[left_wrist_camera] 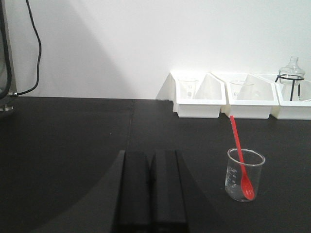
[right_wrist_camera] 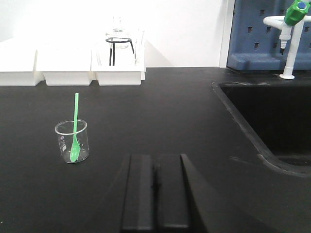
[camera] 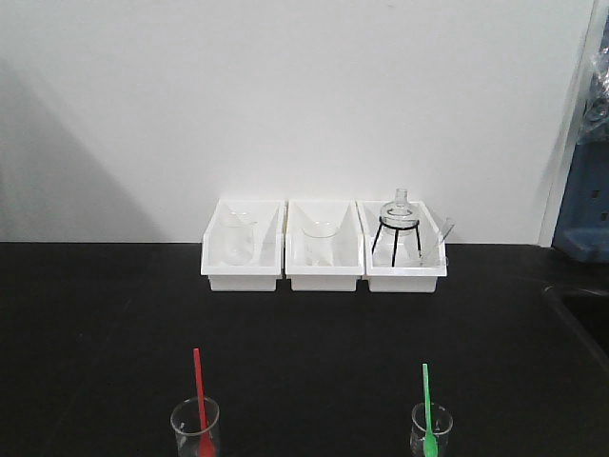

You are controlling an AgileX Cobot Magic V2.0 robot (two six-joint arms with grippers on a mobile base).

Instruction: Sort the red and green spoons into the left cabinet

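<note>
The red spoon (camera: 199, 386) stands bowl-down in a small glass beaker (camera: 195, 426) at the front left of the black bench; in the left wrist view the red spoon (left_wrist_camera: 240, 158) is right of my left gripper (left_wrist_camera: 152, 154), which is shut and empty. The green spoon (camera: 427, 405) stands in another beaker (camera: 431, 430) at the front right; the green spoon (right_wrist_camera: 75, 127) is left of my right gripper (right_wrist_camera: 155, 158), also shut and empty. The left cabinet is out of view.
Three white bins (camera: 324, 246) line the back wall, holding glass beakers and a flask on a black tripod (camera: 398, 227). A sink (right_wrist_camera: 272, 116) is sunk into the bench at right, with a blue rack (right_wrist_camera: 267, 34) and tap (right_wrist_camera: 291, 29) behind it.
</note>
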